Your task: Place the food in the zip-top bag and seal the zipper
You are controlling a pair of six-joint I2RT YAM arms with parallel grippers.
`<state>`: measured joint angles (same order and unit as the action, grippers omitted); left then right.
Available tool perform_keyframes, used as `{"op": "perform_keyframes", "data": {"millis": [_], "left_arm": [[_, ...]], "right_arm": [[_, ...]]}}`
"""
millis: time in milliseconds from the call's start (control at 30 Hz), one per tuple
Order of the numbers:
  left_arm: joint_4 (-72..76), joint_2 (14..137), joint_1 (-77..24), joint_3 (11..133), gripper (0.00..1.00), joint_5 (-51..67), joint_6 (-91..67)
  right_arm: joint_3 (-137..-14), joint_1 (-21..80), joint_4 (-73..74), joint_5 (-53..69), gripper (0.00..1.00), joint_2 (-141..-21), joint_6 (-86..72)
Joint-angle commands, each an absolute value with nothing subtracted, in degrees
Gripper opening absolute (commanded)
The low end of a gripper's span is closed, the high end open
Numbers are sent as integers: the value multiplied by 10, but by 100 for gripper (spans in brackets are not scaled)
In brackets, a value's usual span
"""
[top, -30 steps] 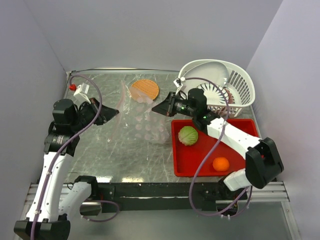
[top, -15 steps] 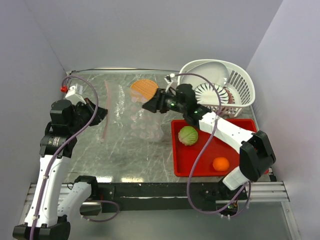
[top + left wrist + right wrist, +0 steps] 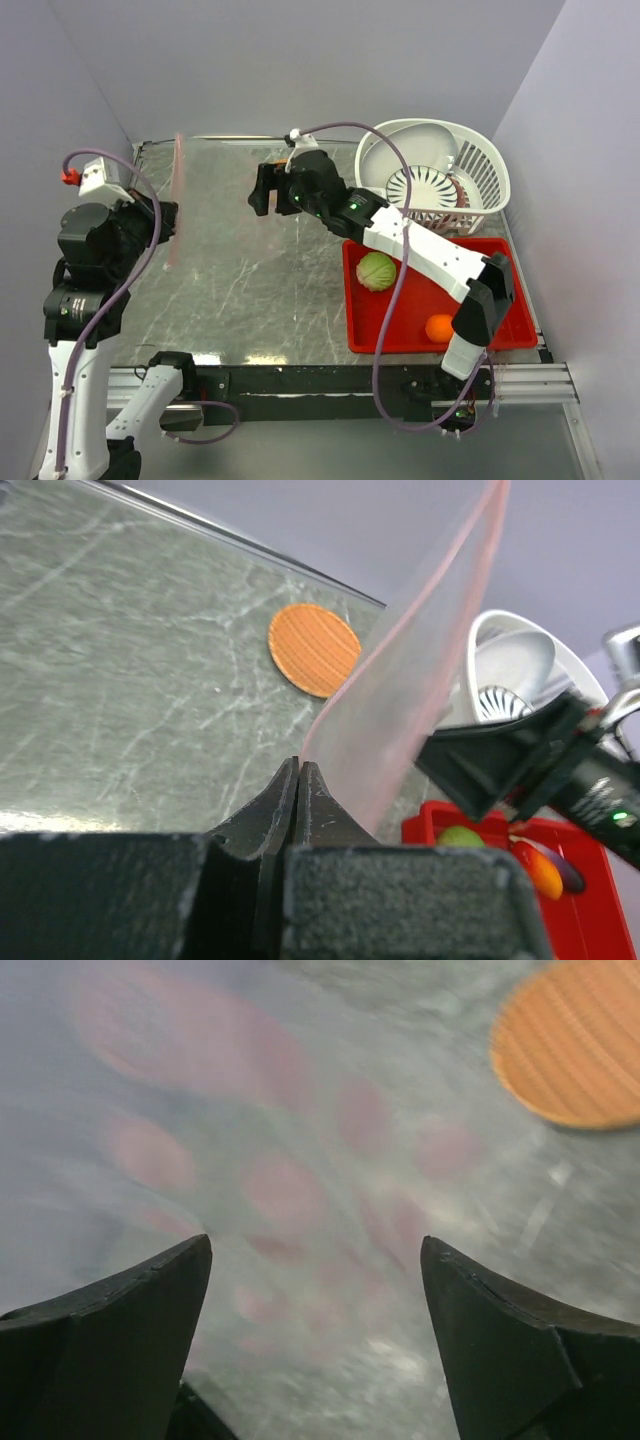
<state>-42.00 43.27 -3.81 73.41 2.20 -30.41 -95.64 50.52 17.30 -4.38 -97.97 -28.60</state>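
Two pincers: L pincer [image 3: 298, 776] pinches edge of clear floppy zip-top bag [image 3: 392, 712], pinkish strip [image 3: 425, 605] running up-right from its tips. R pincer [image 3: 315, 1260] spread wide, bag film straight ahead, nr.

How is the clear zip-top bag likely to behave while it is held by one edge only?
Probably floppy: the zip-top bag curves away from the shut left pincer instead of standing flat. Likely very light, since that thin pinch alone seems to carry it. Its mouth may sag shut, as the open right pincer holds nothing.
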Motion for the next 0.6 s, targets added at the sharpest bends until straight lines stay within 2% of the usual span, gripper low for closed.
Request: {"op": "perform_keyframes", "data": {"millis": [0, 233, 367, 567], "left_arm": [[-453, 439, -37, 785, 1, -36, -284], [-436, 446, -37, 771, 1, -5, -289], [-388, 463, -38, 678, 1, 51, -315], [-305, 483, -47, 553, 1, 86, -364]], "right_arm": [[-949, 497, 249, -155, 96, -991, -274], [-897, 481, 215, -129, 97, -967, -283], [-870, 485, 158, -37, 97, -940, -308], [-823, 504, 77, 19, 94, -926, -374]]}}
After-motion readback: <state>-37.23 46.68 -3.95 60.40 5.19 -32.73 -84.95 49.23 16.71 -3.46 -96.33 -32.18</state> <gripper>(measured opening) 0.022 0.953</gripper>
